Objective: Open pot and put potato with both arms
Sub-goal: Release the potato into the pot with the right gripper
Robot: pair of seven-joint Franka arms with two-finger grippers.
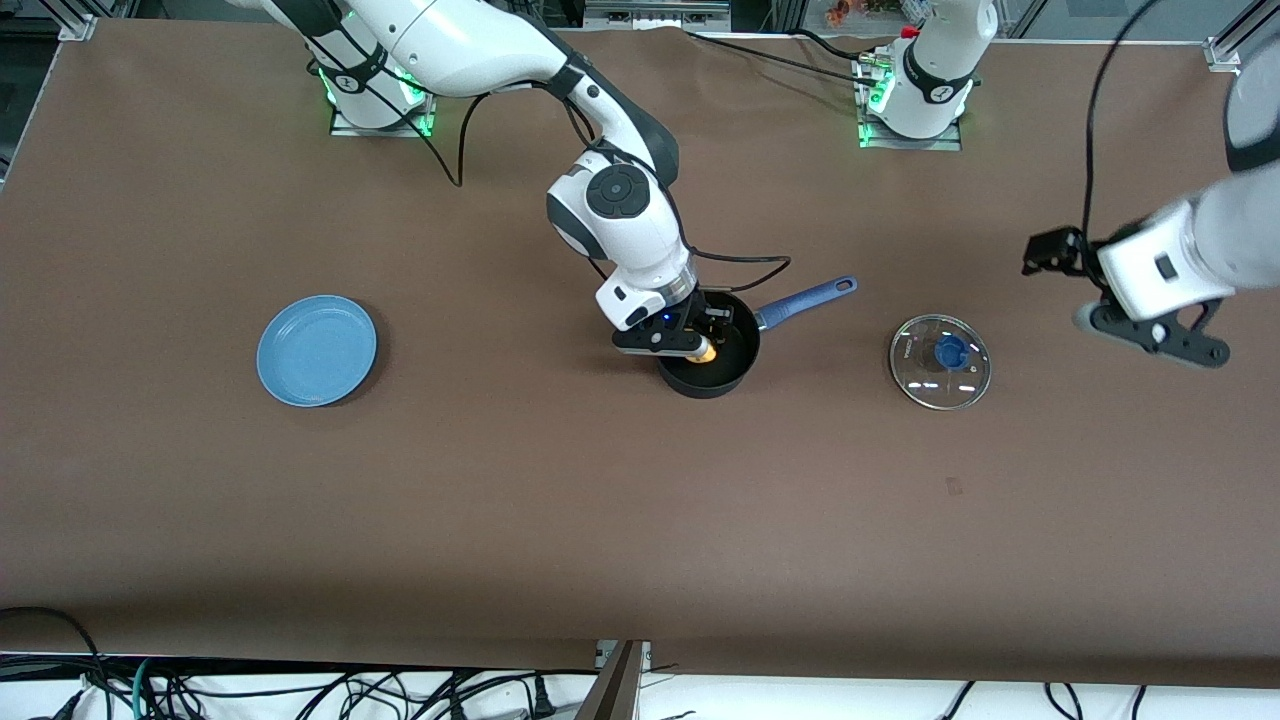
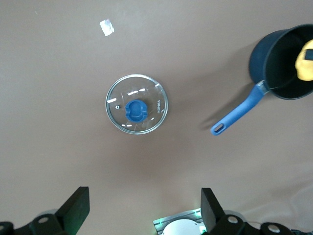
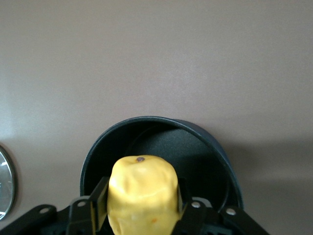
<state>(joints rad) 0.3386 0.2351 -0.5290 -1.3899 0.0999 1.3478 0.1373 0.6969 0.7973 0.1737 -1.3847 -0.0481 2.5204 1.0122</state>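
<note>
The black pot [image 1: 712, 362] stands open mid-table, its blue handle [image 1: 806, 300] pointing toward the left arm's end. Its glass lid with the blue knob [image 1: 940, 361] lies flat on the table beside it, toward the left arm's end. My right gripper [image 1: 700, 345] is shut on the yellow potato [image 3: 143, 198] and holds it over the open pot [image 3: 161, 156]. My left gripper [image 1: 1160, 335] is open and empty, up in the air past the lid at the left arm's end. The left wrist view shows the lid [image 2: 137, 104], the pot [image 2: 283, 61] and the potato [image 2: 305, 61].
A flat blue plate [image 1: 317, 350] lies toward the right arm's end of the table. A black cable [image 1: 745, 258] runs along the right arm to its gripper. A small pale mark [image 2: 106, 27] sits on the table near the lid.
</note>
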